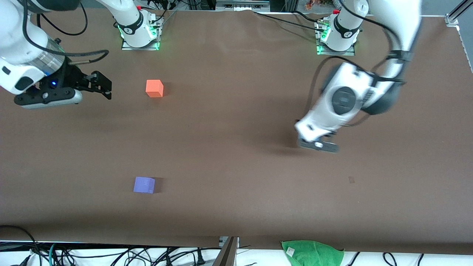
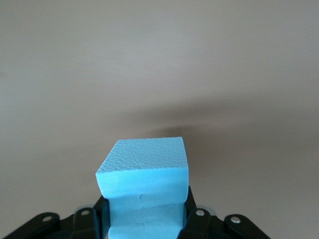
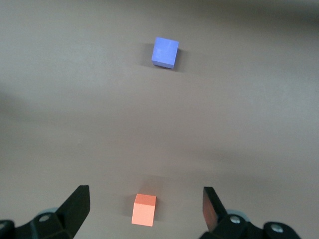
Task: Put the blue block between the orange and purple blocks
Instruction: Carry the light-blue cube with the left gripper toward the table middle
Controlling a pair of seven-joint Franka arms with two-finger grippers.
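Observation:
The blue block [image 2: 144, 164] is clamped between the fingers of my left gripper [image 2: 147, 214]. In the front view my left gripper [image 1: 317, 143] hangs over bare table toward the left arm's end, and the hand hides the block. The orange block [image 1: 154, 88] lies toward the right arm's end. The purple block [image 1: 144, 184] lies nearer the front camera than the orange one, well apart from it. My right gripper [image 1: 101, 87] is open and empty, beside the orange block. The right wrist view shows the orange block [image 3: 144, 209] past its open gripper [image 3: 145, 195] and the purple block [image 3: 165, 52] farther off.
A green cloth [image 1: 312, 253] lies off the table's near edge, with cables [image 1: 111, 255] along that edge. The brown table [image 1: 236, 122] has a small dark mark [image 1: 351, 180] toward the left arm's end.

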